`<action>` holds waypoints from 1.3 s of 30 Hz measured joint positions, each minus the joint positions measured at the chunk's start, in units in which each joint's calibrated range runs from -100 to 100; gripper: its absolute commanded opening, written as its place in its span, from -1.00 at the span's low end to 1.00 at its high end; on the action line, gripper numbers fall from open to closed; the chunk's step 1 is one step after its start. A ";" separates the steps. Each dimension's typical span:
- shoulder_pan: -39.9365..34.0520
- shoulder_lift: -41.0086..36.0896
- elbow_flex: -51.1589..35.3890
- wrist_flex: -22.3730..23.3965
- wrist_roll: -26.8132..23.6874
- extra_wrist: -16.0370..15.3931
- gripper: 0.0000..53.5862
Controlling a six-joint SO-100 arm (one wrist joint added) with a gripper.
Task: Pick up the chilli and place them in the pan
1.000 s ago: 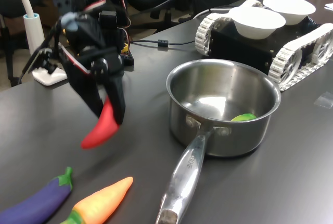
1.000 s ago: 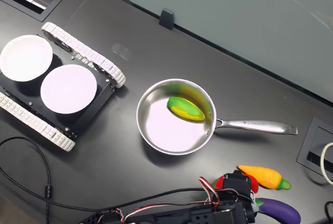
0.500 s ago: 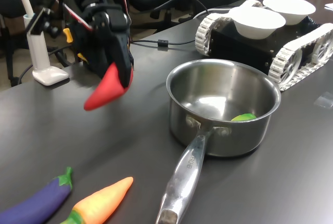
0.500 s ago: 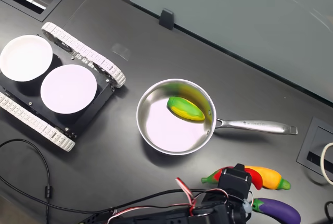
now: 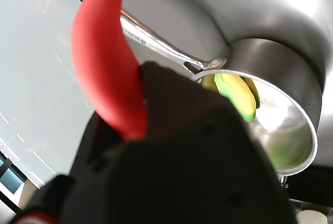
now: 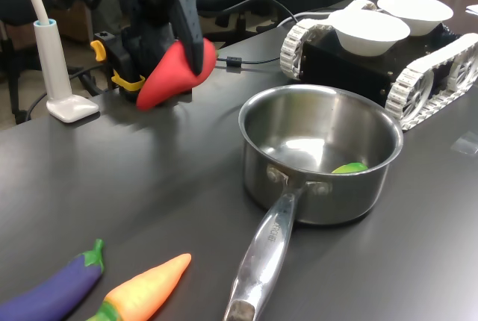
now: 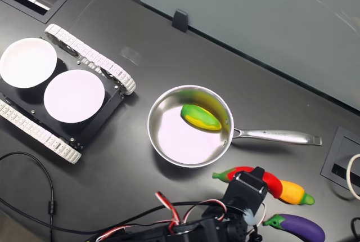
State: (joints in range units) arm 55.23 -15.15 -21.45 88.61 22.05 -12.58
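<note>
My gripper (image 6: 196,54) is shut on the glossy red chilli (image 6: 170,78), holding it in the air above the table, up and left of the pan in the first exterior view. The steel pan (image 6: 321,153) stands with its long handle (image 6: 261,261) toward the camera and a green-yellow toy (image 6: 349,167) inside. From above, the chilli (image 7: 247,174) shows just below the pan's rim (image 7: 169,160), its green stem (image 7: 218,175) pointing to the second exterior view's left, with the gripper (image 7: 247,186) over it. In the wrist view the chilli (image 5: 106,62) juts past the black finger (image 5: 171,109), the pan (image 5: 281,94) beyond it.
An orange carrot toy (image 6: 146,291) and a purple eggplant toy (image 6: 52,291) lie at the front left of the first exterior view. A tracked vehicle (image 6: 441,60) carries two white bowls (image 6: 370,30) behind the pan. A white lamp base (image 6: 71,108) and cables stand near the arm.
The gripper has lifted the chilli higher but moved it only a little sideways; it still shows beside the toys in the second exterior view. Pan and toys have not moved.
</note>
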 measured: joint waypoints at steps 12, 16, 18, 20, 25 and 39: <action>-7.48 -11.28 7.15 -3.48 -9.18 0.00 -1.00; -10.01 -14.65 9.86 -5.01 -11.09 0.00 -1.00; -11.66 -16.33 11.31 -6.03 -11.92 0.00 -1.00; -13.31 -17.93 12.85 -6.88 -12.50 0.00 -1.00; -22.88 -21.30 17.74 -9.26 -13.77 4.87 -1.00; -41.03 -27.95 29.23 -15.30 -15.58 15.24 -1.00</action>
State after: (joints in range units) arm 14.19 -43.10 7.78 73.31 6.47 2.66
